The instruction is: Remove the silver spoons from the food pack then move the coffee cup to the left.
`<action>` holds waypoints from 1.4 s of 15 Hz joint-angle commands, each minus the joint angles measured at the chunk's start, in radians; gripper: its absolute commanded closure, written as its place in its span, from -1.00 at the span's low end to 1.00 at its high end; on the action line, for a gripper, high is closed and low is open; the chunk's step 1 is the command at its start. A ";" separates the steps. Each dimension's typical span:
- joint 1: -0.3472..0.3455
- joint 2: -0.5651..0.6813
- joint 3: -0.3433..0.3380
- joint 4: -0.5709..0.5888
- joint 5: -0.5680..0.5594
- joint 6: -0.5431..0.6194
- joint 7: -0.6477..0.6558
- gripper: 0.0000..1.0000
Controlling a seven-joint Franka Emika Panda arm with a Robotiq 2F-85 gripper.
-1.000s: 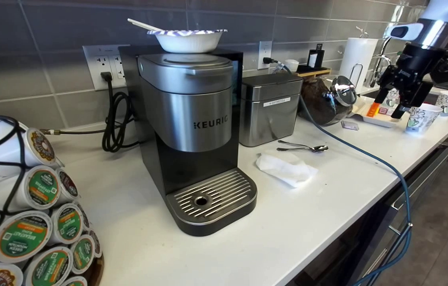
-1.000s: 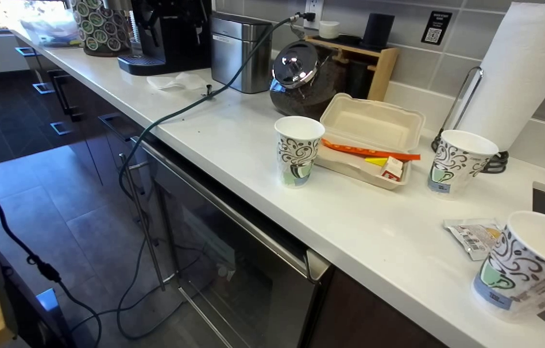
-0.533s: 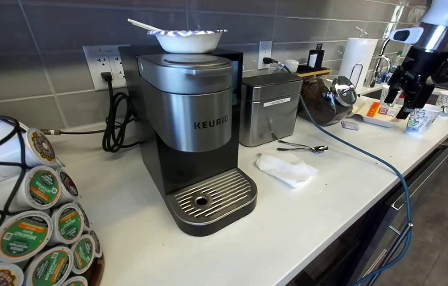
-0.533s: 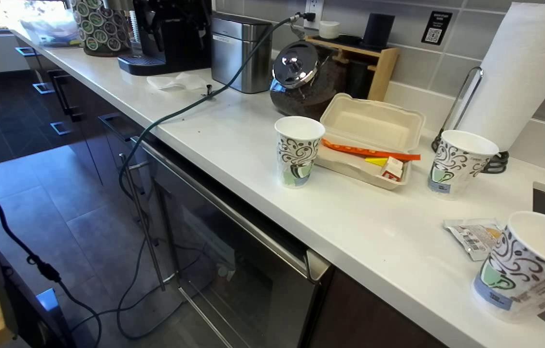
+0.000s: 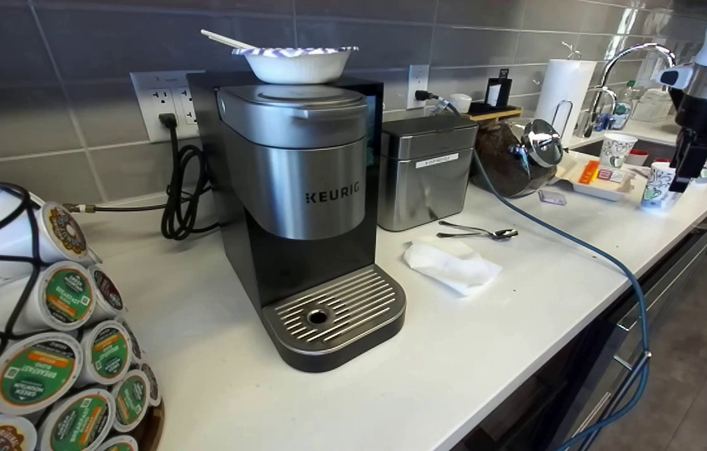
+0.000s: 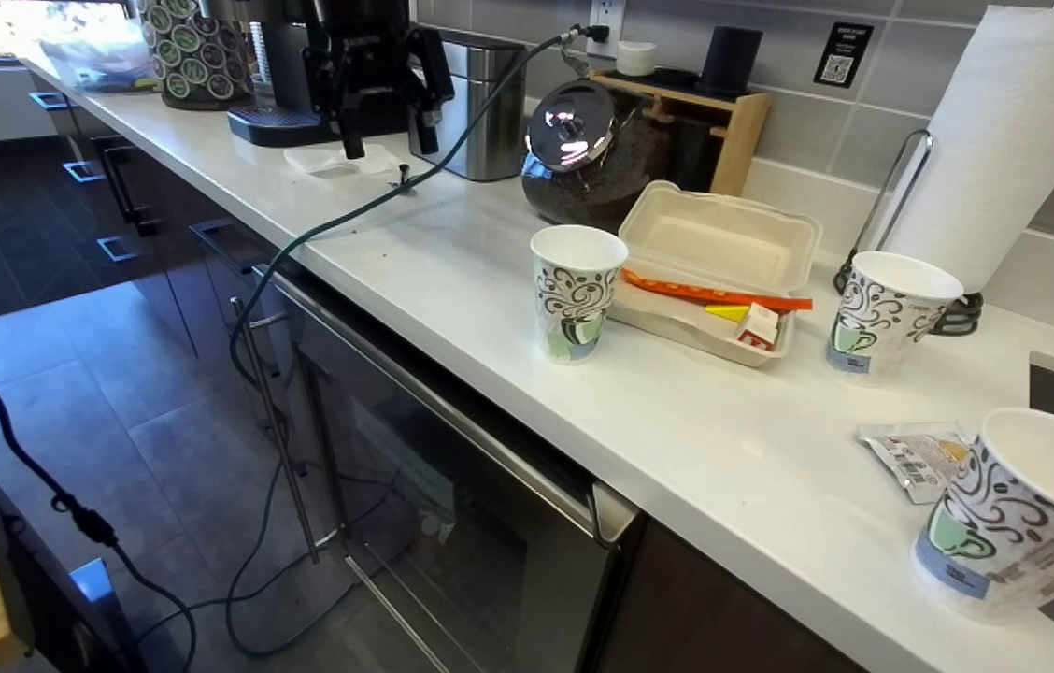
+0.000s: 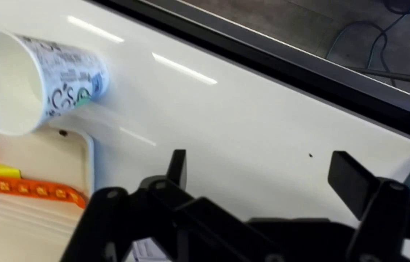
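The gripper [image 6: 391, 147] has moved, height hard to tell, fingers [image 7: 352, 182] wide apart and bare. The spoons [image 5: 485, 233] lie outside the food box [image 6: 714, 257]; a cup [image 6: 577, 294] is likely next.

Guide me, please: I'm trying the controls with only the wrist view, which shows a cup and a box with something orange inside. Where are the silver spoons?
Observer: In an exterior view, the silver spoons lie on the counter near a crumpled tissue.
Visitor: Is my patterned cup the only one?
Observer: No, a second cup and a third cup stand upright in both exterior views.
Visitor: Does anything run between my patterned cup and the silver spoons?
Observer: Yes, in both exterior views a cable crosses over the counter between them.
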 commanded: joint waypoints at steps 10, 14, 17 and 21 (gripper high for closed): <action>-0.074 0.015 -0.087 0.041 -0.070 0.040 0.110 -1.00; -0.107 0.053 -0.130 0.060 -0.021 0.135 -0.033 -1.00; -0.127 0.101 -0.140 0.092 0.099 0.233 -0.220 -1.00; -0.156 0.175 -0.112 0.166 0.320 0.209 -0.448 -1.00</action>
